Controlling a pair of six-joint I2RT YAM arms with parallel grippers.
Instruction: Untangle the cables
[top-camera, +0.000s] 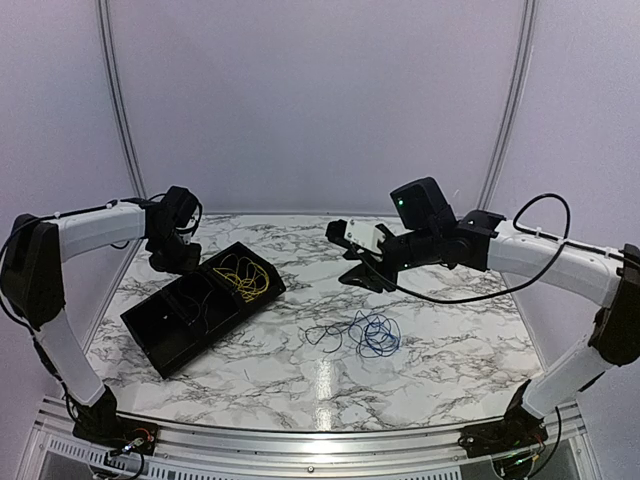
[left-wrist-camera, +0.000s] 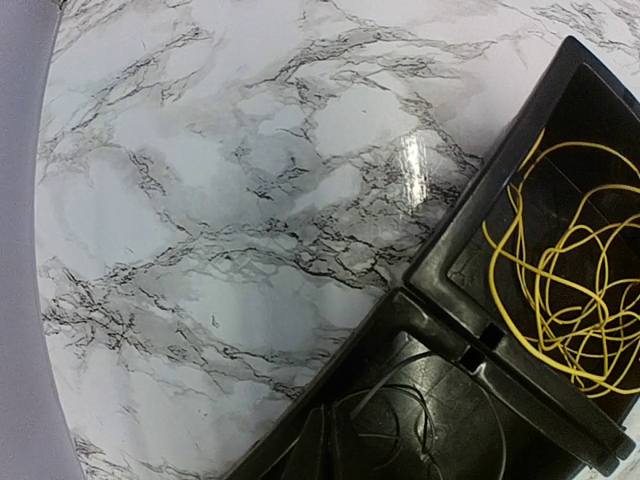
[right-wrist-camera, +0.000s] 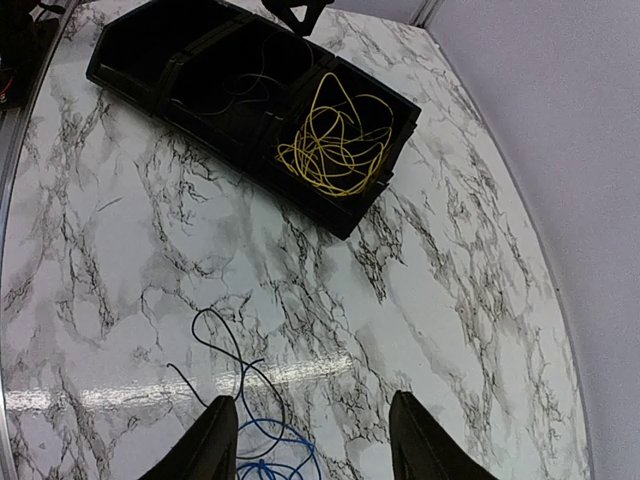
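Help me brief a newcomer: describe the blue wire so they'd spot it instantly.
On the marble table, look right of the black tray. The blue cable lies there in loose loops on bare marble, whereas the yellow cable sits inside the tray.

- We find the tray (top-camera: 150, 340) lying slantwise on the left half of the table (top-camera: 470, 340).
- In its far-right compartment lies a coiled wire (top-camera: 243, 277), and in the middle compartment a second wire (left-wrist-camera: 400, 372).
- Right of the tray and apart from it, a loose tangle of wires (top-camera: 365, 333) lies on the table.
- The right gripper (right-wrist-camera: 315, 445) hangs above it.
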